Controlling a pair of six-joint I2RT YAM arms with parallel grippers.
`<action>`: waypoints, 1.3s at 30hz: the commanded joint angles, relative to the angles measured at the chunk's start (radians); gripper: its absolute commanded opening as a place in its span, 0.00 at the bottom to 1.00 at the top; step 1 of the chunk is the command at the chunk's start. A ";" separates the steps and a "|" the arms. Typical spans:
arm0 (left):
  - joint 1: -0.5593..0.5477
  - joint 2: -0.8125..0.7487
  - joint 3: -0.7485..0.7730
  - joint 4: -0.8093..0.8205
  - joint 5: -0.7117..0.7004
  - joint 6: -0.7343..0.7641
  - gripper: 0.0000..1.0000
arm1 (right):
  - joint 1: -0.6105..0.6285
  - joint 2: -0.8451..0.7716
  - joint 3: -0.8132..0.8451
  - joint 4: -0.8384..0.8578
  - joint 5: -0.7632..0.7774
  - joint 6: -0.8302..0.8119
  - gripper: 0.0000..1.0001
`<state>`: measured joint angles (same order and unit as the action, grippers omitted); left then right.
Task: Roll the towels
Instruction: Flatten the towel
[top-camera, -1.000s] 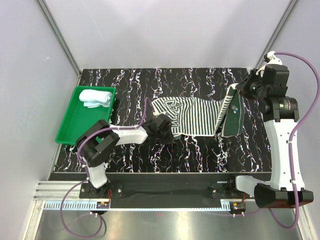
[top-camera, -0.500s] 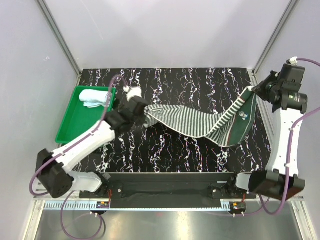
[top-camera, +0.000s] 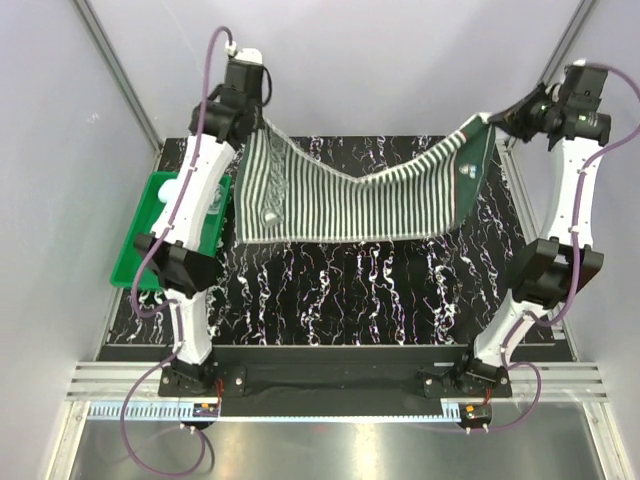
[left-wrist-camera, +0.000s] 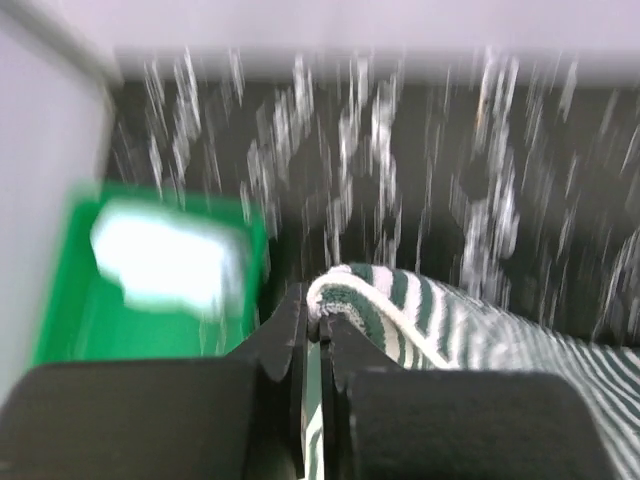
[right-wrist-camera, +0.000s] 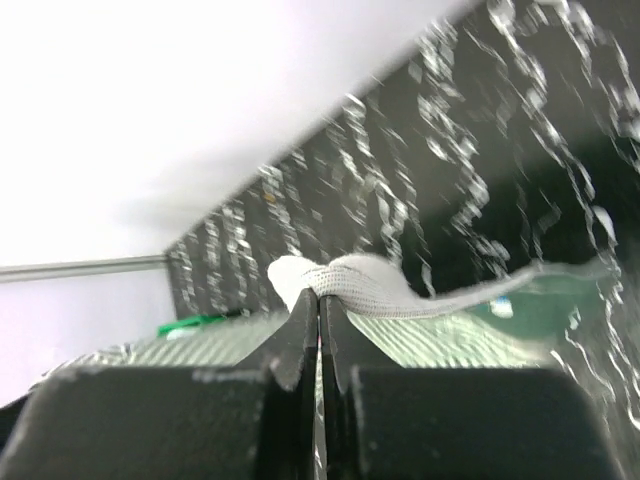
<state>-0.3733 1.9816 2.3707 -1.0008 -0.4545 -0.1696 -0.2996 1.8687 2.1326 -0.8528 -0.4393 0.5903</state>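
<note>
**A black marbled table between pale walls**

We see a table (top-camera: 400, 290) whose black top is veined with white, closed on three sides by plain pale grey walls (top-camera: 400, 60). Two slanted aluminium posts (top-camera: 115, 65) rise at its far corners. Along the near edge run a black bar (top-camera: 330, 378) and a pale rail (top-camera: 330, 410), and below them lies a dull metal floor (top-camera: 350, 450). The light is soft and even.
</note>
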 joint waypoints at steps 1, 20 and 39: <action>0.010 -0.214 0.033 0.009 -0.012 0.160 0.00 | -0.012 -0.092 0.155 0.018 -0.066 0.000 0.00; 0.020 -0.941 -1.370 0.346 0.019 -0.109 0.28 | -0.213 -0.698 -1.220 0.293 0.103 0.028 0.00; 0.025 -0.802 -1.406 0.527 0.411 -0.241 0.61 | -0.219 -0.778 -1.145 0.250 -0.068 -0.035 0.76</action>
<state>-0.3447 1.1454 0.9703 -0.5678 -0.1680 -0.3550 -0.5217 0.9936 0.9493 -0.6250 -0.4206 0.5846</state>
